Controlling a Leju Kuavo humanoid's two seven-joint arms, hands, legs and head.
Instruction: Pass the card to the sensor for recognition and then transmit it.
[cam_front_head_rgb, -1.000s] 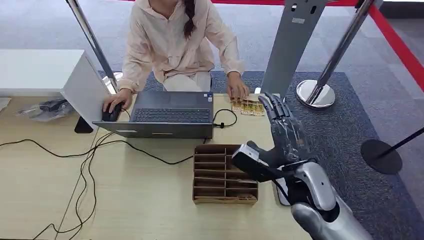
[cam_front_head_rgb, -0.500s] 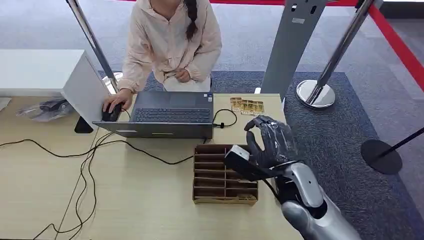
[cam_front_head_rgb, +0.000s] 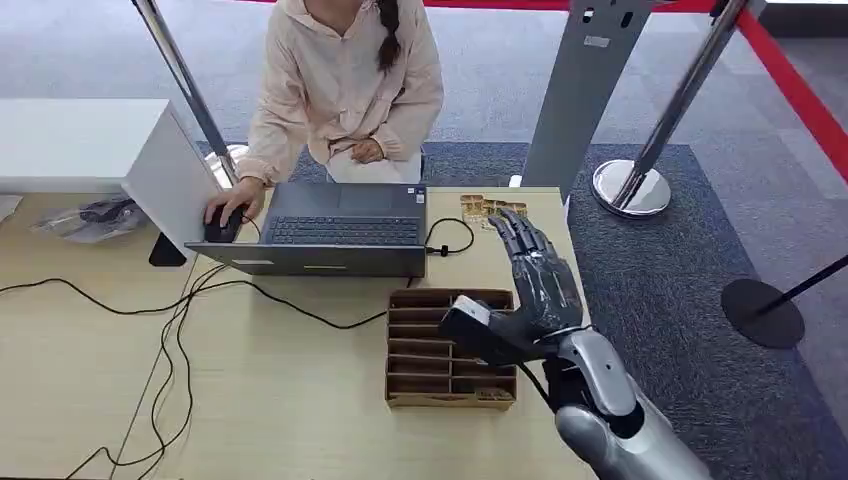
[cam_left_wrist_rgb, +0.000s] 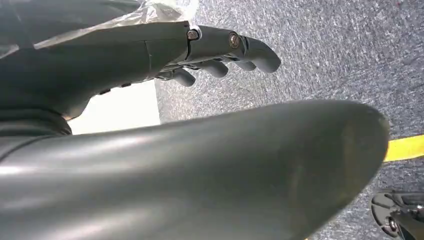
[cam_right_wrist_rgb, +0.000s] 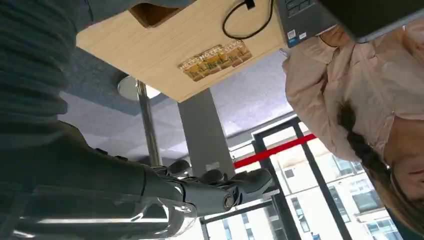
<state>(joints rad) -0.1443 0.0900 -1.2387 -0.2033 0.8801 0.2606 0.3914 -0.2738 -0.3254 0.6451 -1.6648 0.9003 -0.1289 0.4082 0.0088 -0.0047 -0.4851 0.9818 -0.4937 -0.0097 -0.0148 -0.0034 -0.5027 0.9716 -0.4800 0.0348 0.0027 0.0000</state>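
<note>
We see a light wooden table (cam_front_head_rgb: 300, 400) carrying all items. At its 12 o'clock edge sits an open laptop (cam_front_head_rgb: 330, 235), with a black mouse (cam_front_head_rgb: 220, 228) just beside it at 9 o'clock. A row of gold-patterned cards (cam_front_head_rgb: 485, 208) lies flat at 1 o'clock, near the far right corner. A brown cardboard divider tray (cam_front_head_rgb: 430, 350) rests at 4 o'clock. Black cables (cam_front_head_rgb: 170, 330) trail across the 8 o'clock area. A clear plastic bag (cam_front_head_rgb: 85, 218) lies at 10 o'clock.

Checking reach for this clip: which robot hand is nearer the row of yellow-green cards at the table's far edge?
Right. The right hand hovers just short of the yellow-green cards, fingers apart. The left hand hangs over grey carpet, away from them.
</note>
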